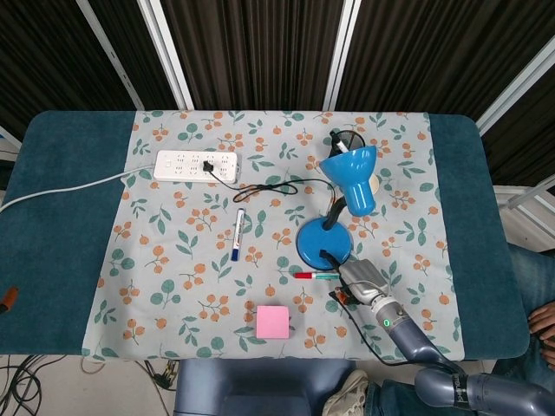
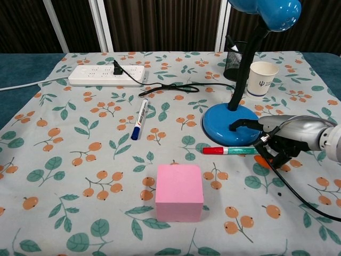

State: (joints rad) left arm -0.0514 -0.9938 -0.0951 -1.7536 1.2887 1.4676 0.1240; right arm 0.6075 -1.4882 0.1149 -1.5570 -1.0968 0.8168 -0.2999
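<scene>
Even, bright overhead light with soft, short shadows; faint glare on the blue lamp shade. Both views are sharp, with dark curtains at the far side.

Head view looks steeply down from high above, taking in the whole tabletop; chest view sits low and close, facing across it. Both share the blue lamp.

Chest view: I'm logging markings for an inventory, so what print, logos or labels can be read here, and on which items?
Paper cup: a dark emblem like the Greek letter psi, no legible words.
Blue marker: print along the white barrel, too small to read.
Red-capped marker: barrel print blurred, unreadable.
Power strip: no readable marks.
</scene>
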